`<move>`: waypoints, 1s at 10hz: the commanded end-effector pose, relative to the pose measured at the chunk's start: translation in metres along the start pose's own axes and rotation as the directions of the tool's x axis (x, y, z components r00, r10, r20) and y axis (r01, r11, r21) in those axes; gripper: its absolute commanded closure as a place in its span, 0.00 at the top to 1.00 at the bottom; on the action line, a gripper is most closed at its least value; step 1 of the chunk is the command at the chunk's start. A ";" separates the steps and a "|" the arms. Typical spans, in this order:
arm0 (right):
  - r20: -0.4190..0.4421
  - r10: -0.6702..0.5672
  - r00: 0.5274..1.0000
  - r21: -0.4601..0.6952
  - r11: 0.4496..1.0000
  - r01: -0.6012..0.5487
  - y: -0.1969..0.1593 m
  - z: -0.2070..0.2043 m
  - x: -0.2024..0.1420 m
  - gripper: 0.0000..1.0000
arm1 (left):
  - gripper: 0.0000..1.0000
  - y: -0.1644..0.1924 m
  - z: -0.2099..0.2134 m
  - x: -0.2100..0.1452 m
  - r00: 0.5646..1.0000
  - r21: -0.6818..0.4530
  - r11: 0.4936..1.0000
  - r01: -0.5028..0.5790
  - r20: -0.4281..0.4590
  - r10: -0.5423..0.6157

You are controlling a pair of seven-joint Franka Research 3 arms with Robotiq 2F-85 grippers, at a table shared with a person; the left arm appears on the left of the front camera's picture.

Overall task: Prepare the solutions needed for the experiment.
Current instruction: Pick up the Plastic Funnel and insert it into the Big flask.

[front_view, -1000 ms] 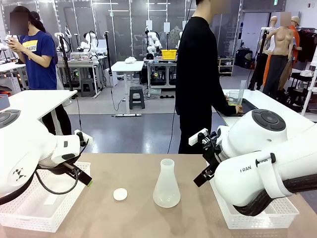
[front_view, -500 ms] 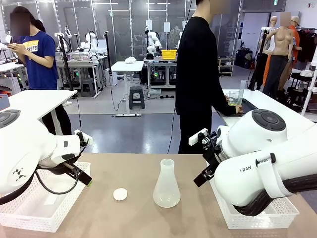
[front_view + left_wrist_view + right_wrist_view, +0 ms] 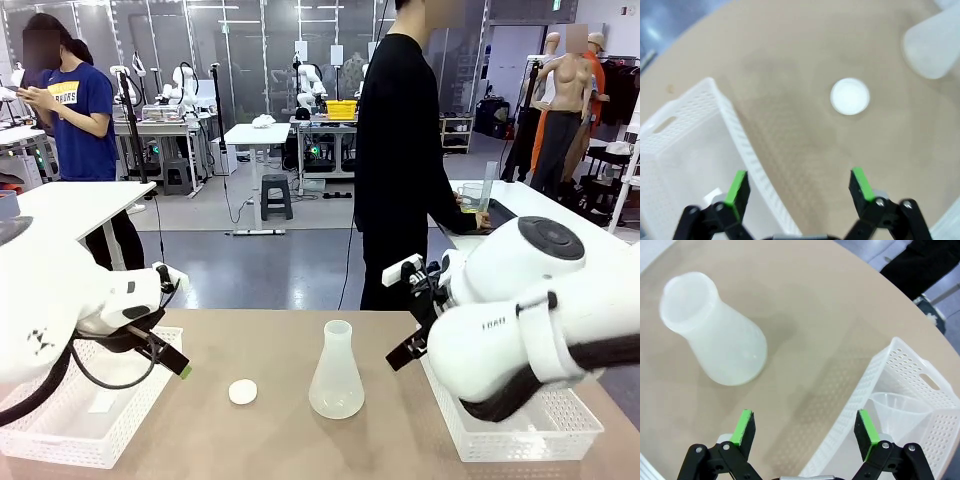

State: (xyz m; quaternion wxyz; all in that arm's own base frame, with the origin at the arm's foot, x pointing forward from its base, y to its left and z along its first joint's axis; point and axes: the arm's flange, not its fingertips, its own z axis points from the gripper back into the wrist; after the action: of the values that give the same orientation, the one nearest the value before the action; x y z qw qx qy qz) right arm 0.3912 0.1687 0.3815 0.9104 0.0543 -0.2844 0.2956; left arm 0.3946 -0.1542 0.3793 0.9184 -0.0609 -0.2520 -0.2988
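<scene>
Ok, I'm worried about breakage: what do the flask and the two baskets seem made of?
Flask: probably frosted translucent plastic, not glass; milky walls, no sharp glints. Left basket, right basket: likely white moulded plastic, given perforated walls and handle slots.

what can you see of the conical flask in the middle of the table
The conical flask is translucent milky white, plastic by its look, with a wide round base tapering to a narrow neck and an open, unstoppered mouth. It stands upright near the middle of the tan table, touching only the tabletop. Its cloudy wall hides whether any liquid lies inside.
</scene>
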 end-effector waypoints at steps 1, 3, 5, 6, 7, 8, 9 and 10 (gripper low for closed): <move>0.094 -0.165 0.982 0.144 0.978 0.150 -0.037 0.030 0.000 1.00 | 1.00 0.033 0.032 -0.003 0.999 -0.156 0.987 -0.025 0.034 0.031; 0.147 -0.204 0.968 0.133 0.974 0.185 -0.053 0.051 0.000 1.00 | 1.00 0.046 0.041 0.003 0.996 -0.160 0.986 -0.048 0.063 0.059; 0.119 -0.212 0.970 0.138 0.971 0.195 -0.034 0.051 0.008 1.00 | 1.00 0.028 0.045 0.001 0.996 -0.161 0.986 -0.042 0.067 0.054; 0.119 -0.212 0.970 0.138 0.971 0.195 -0.034 0.051 0.008 1.00 | 1.00 0.028 0.045 0.001 0.996 -0.161 0.986 -0.042 0.067 0.054; 0.119 -0.212 0.970 0.138 0.971 0.195 -0.034 0.051 0.008 1.00 | 1.00 0.028 0.045 0.001 0.996 -0.161 0.986 -0.042 0.067 0.054; 0.119 -0.212 0.970 0.138 0.971 0.195 -0.034 0.051 0.008 1.00 | 1.00 0.028 0.045 0.001 0.996 -0.161 0.986 -0.042 0.067 0.054; 0.119 -0.212 0.970 0.138 0.971 0.195 -0.034 0.051 0.008 1.00 | 1.00 0.032 0.048 0.004 0.997 -0.157 0.987 -0.036 0.064 0.047; 0.125 -0.200 0.972 0.134 0.974 0.184 -0.036 0.054 0.008 1.00 | 1.00 0.037 0.042 0.017 0.990 -0.459 0.883 -0.100 0.041 0.134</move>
State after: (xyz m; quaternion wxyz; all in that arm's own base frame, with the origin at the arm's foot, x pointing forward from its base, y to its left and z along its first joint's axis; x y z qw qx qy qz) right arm 0.3907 0.1293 0.4329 0.9080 0.1562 -0.3208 0.2194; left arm 0.3933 -0.1258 0.4261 0.9041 -0.1937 -0.2398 -0.2959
